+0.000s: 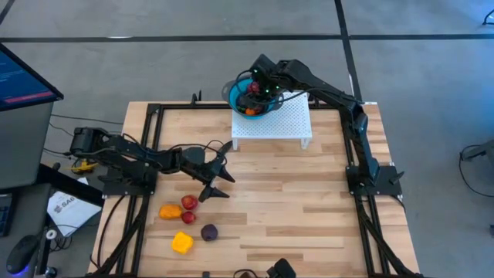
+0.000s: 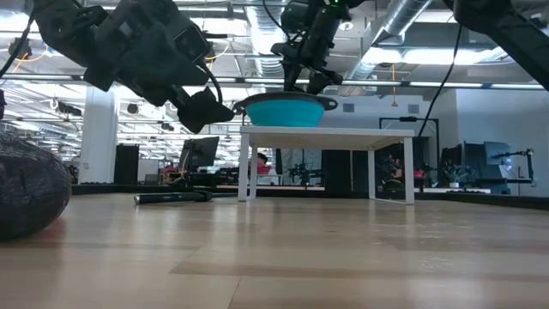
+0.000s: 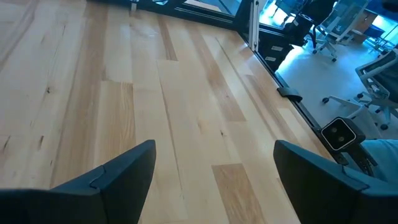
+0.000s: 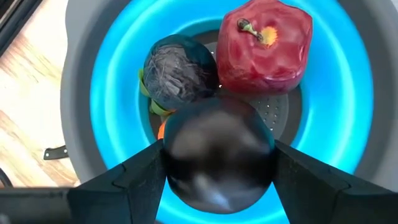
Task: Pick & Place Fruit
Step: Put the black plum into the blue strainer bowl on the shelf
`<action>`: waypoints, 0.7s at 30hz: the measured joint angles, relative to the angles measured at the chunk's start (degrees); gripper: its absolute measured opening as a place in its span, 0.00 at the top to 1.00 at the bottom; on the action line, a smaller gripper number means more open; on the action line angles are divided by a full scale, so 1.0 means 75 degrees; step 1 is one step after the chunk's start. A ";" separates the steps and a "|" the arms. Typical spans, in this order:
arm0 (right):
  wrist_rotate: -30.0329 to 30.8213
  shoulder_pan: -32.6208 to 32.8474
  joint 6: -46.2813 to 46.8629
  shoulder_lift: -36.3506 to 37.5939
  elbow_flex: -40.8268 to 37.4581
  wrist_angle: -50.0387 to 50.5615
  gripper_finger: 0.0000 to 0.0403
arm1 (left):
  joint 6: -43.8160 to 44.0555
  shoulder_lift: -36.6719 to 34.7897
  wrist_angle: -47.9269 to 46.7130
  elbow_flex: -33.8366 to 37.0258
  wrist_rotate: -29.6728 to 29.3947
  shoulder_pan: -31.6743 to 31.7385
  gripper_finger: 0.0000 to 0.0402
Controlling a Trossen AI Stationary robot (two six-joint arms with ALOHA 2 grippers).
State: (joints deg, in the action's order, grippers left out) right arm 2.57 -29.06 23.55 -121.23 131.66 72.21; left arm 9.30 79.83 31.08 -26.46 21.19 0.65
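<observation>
My right gripper [image 1: 257, 89] hangs over the blue bowl [image 1: 241, 104] on the white perforated stand [image 1: 278, 123], shut on a dark purple fruit [image 4: 217, 155]. Inside the bowl [image 4: 109, 93] lie a red fruit [image 4: 264, 46], a dark purple fruit [image 4: 180, 68] and a bit of orange [image 4: 160, 130]. On the wood near the left edge rest an orange fruit [image 1: 170, 211], two red fruits [image 1: 189, 202] [image 1: 187, 218], a purple fruit [image 1: 208, 232] and a yellow fruit [image 1: 182, 243]. My left gripper [image 1: 216, 184] hovers open just beyond them. My right gripper holds the round dark purple fruit [image 4: 186, 155] pinched between its two fingers [image 4: 140, 177], one on each side of it. The fingers come from above, pointing down into the bowl. The fruit is lifted clear, above the fruits lying in the bowl.
A slim black knife [image 2: 171, 197] lies on the table in front of the stand's legs [image 2: 243, 167]. A black metal frame [image 1: 147, 147] runs along the table's edges. Bare wood [image 3: 186, 93] stretches ahead of my left gripper [image 3: 214, 180].
</observation>
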 joint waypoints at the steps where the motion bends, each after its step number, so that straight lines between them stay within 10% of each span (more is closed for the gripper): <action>1: 0.0000 0.0000 0.0000 0.0000 0.0000 0.0000 0.37 | 0.0000 0.0000 0.0000 0.0000 0.0000 0.0002 0.21; 21: 0.0029 -0.0003 -0.0542 0.0012 -0.0428 -0.0542 0.33 | 0.0054 0.0000 0.0003 0.0003 0.0000 0.0000 0.21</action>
State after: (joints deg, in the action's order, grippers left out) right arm 2.79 -29.08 19.49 -121.14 128.44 68.14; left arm 9.70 79.83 31.10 -26.44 21.19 0.65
